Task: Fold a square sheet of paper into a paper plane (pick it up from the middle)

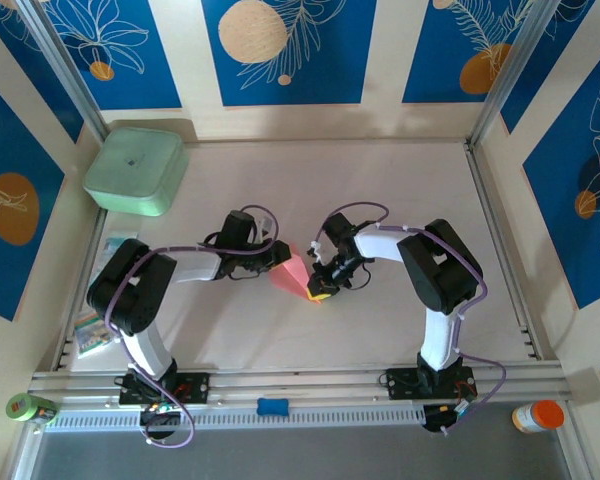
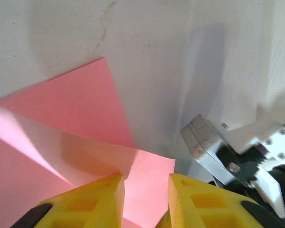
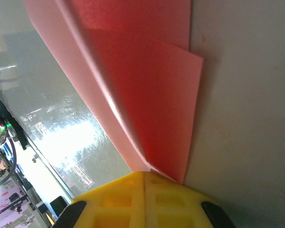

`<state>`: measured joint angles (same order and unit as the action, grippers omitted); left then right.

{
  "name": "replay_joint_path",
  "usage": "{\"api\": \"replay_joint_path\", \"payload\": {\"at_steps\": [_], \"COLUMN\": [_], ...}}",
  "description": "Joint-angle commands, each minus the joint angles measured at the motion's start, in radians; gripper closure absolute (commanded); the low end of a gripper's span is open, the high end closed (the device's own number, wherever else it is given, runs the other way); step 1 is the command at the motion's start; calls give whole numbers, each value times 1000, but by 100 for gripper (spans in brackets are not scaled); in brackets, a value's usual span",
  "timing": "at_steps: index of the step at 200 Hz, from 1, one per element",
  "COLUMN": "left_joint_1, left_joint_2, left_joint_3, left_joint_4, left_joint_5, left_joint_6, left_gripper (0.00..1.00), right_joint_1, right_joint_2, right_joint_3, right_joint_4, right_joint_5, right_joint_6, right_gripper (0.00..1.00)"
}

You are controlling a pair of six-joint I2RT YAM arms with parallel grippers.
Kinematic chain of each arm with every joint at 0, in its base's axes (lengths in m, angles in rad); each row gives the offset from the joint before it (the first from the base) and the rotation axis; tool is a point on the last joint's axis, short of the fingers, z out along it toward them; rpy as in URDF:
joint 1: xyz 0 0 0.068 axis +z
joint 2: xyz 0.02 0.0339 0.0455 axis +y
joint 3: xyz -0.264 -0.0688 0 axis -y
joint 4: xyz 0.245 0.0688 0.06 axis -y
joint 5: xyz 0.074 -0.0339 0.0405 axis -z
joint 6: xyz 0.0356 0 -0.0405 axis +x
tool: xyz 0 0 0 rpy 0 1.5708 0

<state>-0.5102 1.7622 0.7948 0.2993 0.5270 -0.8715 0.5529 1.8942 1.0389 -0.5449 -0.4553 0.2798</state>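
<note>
Closest to the lens, along the near edge from left to right, sit a small green round object (image 1: 30, 407), a little blue block (image 1: 273, 406) on the ribbed metal rail (image 1: 330, 385), and a white jar with an orange cap (image 1: 537, 415). The 2 arm bases are bolted to that rail.

Beyond it lies a pale, matte table (image 1: 400, 180), lightly scuffed, walled on 3 sides by cream panels carrying blue rectangles with white leaf drawings and orange discs (image 1: 280, 50).

At far left a mint-green square box with rounded corners (image 1: 137, 170) stands in the back corner. Nearer, by the left wall, lie clear printed packets (image 1: 98, 328), partly hidden by the left arm's elbow.

Near the middle, the left gripper (image 1: 280, 256) (image 2: 146, 183) is low at the folded pink-red paper sheet (image 1: 295, 272) (image 2: 76, 109), its 2 yellow fingers a narrow gap apart with pink showing between them.

Just right of it, the right gripper (image 1: 322, 290) (image 3: 145, 178) has its fingers pressed together, pinching a corner of the sheet (image 3: 152, 95), whose layers lift off the table there.
</note>
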Motion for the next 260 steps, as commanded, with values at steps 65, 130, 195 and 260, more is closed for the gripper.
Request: {"api": "replay_joint_path", "payload": {"at_steps": [65,130,195,260], "left_joint_1": [10,10,10,9], "left_joint_2": [106,111,138,138], "left_joint_3": [32,30,38,37], "left_joint_4": [105,-22,-91,-119], "left_joint_5": [18,-47,-68,-82], "left_joint_6": [-45,-23,-21,-27], "left_gripper": [70,73,73,73], "right_joint_1": [-4,-7,0,57], "right_joint_2": [21,-2,-167,-102], "right_joint_3": [7,-8,-14,47], "right_joint_4": [-50,-29,124,127], "right_joint_5": [44,49,-13,69], "right_joint_6": [-16,4,131,211], "right_gripper": [95,95,87,91]}}
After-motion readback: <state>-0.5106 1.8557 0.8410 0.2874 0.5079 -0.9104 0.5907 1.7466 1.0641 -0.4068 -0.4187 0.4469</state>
